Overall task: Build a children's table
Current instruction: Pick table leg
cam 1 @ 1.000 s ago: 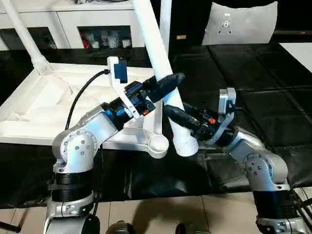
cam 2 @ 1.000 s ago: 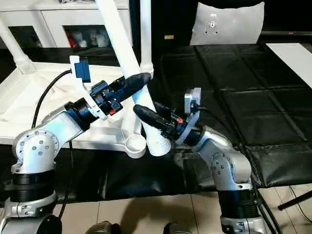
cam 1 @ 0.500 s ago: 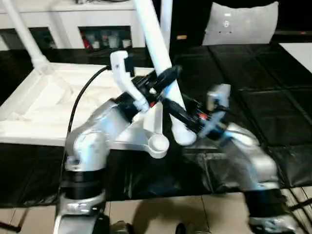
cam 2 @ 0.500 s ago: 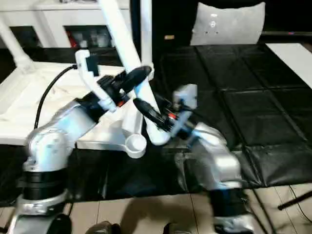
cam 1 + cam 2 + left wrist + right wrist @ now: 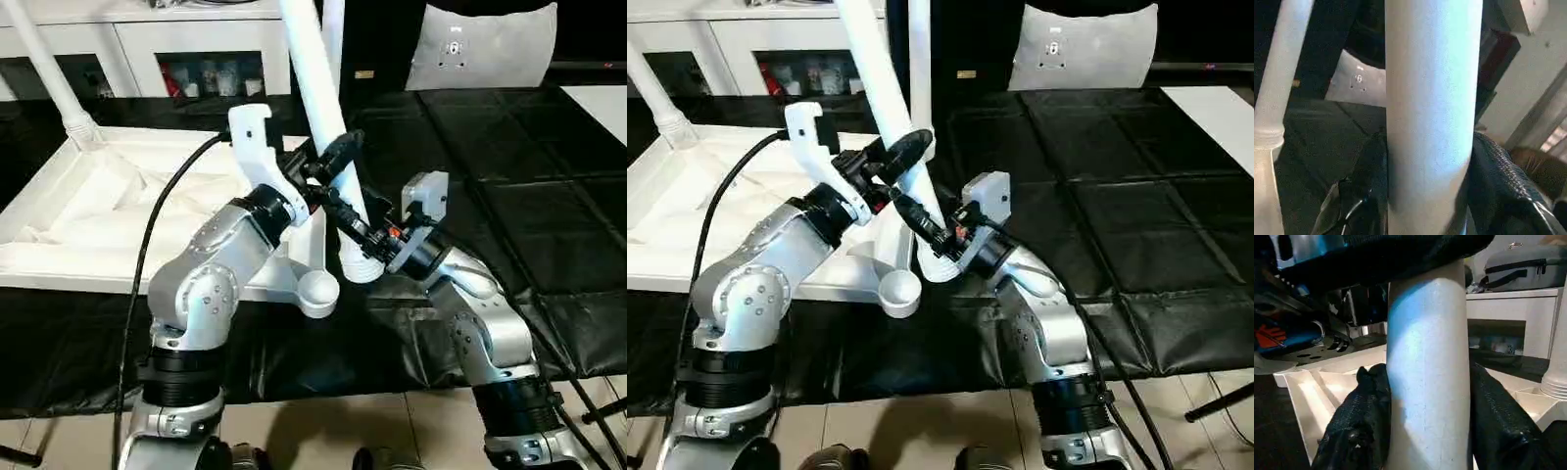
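The children's table top [image 5: 118, 196] lies upside down on the black surface, ribs up. One white leg [image 5: 49, 69] stands in its far left corner and another [image 5: 918, 59] at the back right corner. The near right corner socket [image 5: 318, 291] holds nothing. Both grippers hold a loose white leg [image 5: 318, 88] that leans steeply, its flared end [image 5: 361, 266] hanging just right of that socket. My left gripper [image 5: 331, 162] is shut on the shaft higher up, its fingers [image 5: 1369, 191] hugging it. My right gripper [image 5: 345, 217] is shut on the leg lower down, with fingers [image 5: 1364, 426] on both sides.
The black-covered work surface [image 5: 509, 157] stretches to the right. White cabinets [image 5: 147, 49] line the back, and a white bag-like cover [image 5: 485, 49] stands at the back right. Tiled floor [image 5: 323, 431] runs along the table's front edge.
The left gripper has narrowed onto the leg. Both arms have carried the leg back, so its flared end sits closer to the table top, and it leans less.
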Tool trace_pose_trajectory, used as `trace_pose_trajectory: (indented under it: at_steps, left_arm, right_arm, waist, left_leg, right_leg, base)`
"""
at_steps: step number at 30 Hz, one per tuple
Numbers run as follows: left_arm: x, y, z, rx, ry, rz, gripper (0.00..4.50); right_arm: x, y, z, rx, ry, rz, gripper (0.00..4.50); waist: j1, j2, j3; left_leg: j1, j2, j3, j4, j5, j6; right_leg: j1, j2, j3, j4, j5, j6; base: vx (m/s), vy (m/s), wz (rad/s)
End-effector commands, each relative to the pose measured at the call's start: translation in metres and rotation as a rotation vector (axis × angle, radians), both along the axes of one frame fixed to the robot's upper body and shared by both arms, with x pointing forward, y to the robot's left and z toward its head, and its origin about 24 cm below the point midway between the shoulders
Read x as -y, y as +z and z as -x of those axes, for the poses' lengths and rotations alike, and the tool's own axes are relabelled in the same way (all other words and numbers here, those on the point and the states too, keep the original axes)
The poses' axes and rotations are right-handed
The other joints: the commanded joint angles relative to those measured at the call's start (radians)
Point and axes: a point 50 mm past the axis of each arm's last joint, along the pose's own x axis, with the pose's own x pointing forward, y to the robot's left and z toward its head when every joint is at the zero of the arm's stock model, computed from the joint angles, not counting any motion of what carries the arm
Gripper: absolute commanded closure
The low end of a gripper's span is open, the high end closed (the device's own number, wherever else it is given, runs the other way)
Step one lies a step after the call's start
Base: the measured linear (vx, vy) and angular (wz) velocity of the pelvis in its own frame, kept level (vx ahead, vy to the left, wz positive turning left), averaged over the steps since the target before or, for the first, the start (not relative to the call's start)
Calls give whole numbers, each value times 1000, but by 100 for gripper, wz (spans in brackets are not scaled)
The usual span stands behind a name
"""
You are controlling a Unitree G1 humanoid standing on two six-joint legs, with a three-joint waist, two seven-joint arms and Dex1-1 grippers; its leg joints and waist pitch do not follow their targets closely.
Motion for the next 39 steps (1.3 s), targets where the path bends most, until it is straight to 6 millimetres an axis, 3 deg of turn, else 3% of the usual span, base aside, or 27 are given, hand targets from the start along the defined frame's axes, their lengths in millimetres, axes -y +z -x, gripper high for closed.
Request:
trace_pose_trajectory:
  at_steps: [1,2,9,12,19,20,21,23,24,25,28,30,34,35,38,39]
  left_arm:
    - [5,-2,3,41,-24,-73,268]
    - [5,-1,4,74,-29,-102,268]
    - [3,-1,4,151,-30,-208,268]
    - [2,-2,3,178,-22,-244,268]
    - [-4,2,-4,59,21,-21,268]
    - [-6,2,-6,48,36,-12,268]
    - [-8,2,-8,38,54,-7,268]
    - [-13,1,-13,43,99,-45,268]
    - [-14,0,-15,53,107,-75,268]
    - [-15,0,-15,61,106,-95,268]
    - [-18,2,-18,56,96,-63,268]
    - [-19,4,-19,58,83,-59,268]
    - [-23,7,-21,52,19,-47,268]
    - [-25,8,-21,50,-28,-41,268]
    - [-27,12,-19,63,-178,-37,268]
    - [-26,13,-18,72,-222,-41,268]
  right_arm:
    - [0,5,-5,30,-29,21,267]
    - [0,5,-5,31,-29,25,267]
    - [-1,6,-6,34,-25,28,267]
    - [-1,5,-7,37,-25,34,267]
    - [0,4,-7,19,-14,32,267]
    - [0,5,-7,14,-12,27,211]
    - [0,5,-8,8,-9,20,197]
    - [1,7,-8,3,-1,12,197]
    - [0,7,-8,-16,23,4,181]
    - [0,7,-7,-21,38,10,166]
    - [4,8,-8,-10,40,40,154]
    - [6,11,-8,-14,46,15,121]
    - [16,18,-8,-27,70,-41,98]
    - [21,22,-8,-27,93,-48,74]
    - [33,26,-3,-102,224,-38,53]
    - [35,26,-1,-130,274,-15,53]
  waist:
    - [-2,-5,-85]
    - [-1,1,-85]
    - [-4,-3,-87]
    - [-3,-1,-87]
    - [-1,-3,-90]
    - [-2,-4,-89]
    - [-1,-3,-92]
    - [-2,-4,-91]
    - [0,4,-97]
    - [-2,0,-96]
    - [1,4,-101]
    - [3,4,-102]
    - [6,3,-100]
    - [6,4,-101]
    - [10,3,-101]
    - [11,4,-101]
  left_leg:
    - [10,41,-16,-66,-156,62]
    - [10,42,-15,-65,-154,58]
    - [11,43,-14,-65,-147,51]
    - [11,43,-15,-66,-158,50]
    - [11,40,-11,-60,-146,46]
    - [9,39,-11,-61,-147,52]
    - [10,39,-12,-61,-146,53]
    - [10,38,-13,-61,-143,62]
    - [12,38,-15,-60,-137,65]
    - [12,39,-15,-60,-137,66]
    - [10,39,-14,-56,-104,64]
    - [11,40,-13,-56,-109,70]
    - [13,39,-13,-57,-117,71]
    - [12,40,-13,-56,-112,69]
    - [16,33,-12,-55,-109,79]
    - [14,37,-13,-55,-103,78]
  right_leg:
    - [54,-69,46,-85,-280,-149]
    - [54,-70,47,-83,-269,-154]
    - [59,-71,49,-76,-212,-180]
    - [58,-72,48,-77,-230,-180]
    - [61,-71,49,-75,-210,-197]
    - [61,-69,48,-77,-215,-195]
    - [61,-69,47,-76,-215,-193]
    - [60,-67,46,-78,-222,-181]
    - [62,-67,46,-76,-218,-177]
    - [62,-68,45,-77,-214,-174]
    - [64,-69,47,-70,-166,-190]
    - [64,-70,46,-69,-158,-202]
    - [64,-69,46,-71,-172,-207]
    - [64,-69,46,-68,-165,-209]
    - [69,-65,45,-71,-177,-206]
    - [68,-67,46,-67,-165,-211]
  base:
    - [0,0,0]
    - [0,0,0]
    - [0,0,0]
    - [0,0,0]
    - [0,0,0]
    - [0,0,0]
    - [0,0,0]
    - [0,0,0]
    - [0,0,0]
    - [0,0,0]
    - [0,0,0]
    - [0,0,0]
    - [0,0,0]
    - [0,0,0]
    - [0,0,0]
    - [0,0,0]
